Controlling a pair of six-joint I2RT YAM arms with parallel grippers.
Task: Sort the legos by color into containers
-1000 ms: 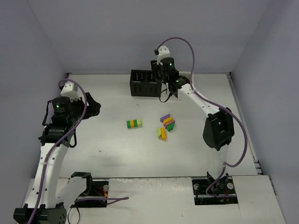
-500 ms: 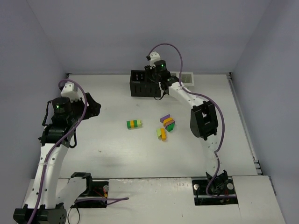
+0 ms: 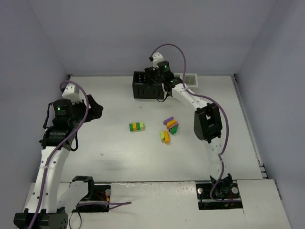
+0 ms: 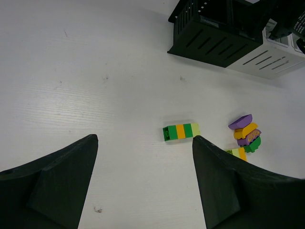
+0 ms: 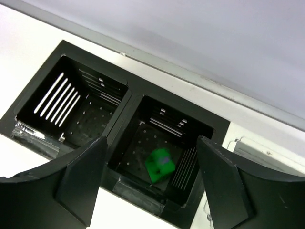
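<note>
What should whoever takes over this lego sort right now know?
Left gripper: jaws open, empty, over the table.
Right gripper: jaws open, empty, above the black bin beside the white bin.
Done: one green brick lies in that black bin; the other black bin looks empty.
Left to sort: the striped joined bar and the mixed pile of bricks on the table.
</note>
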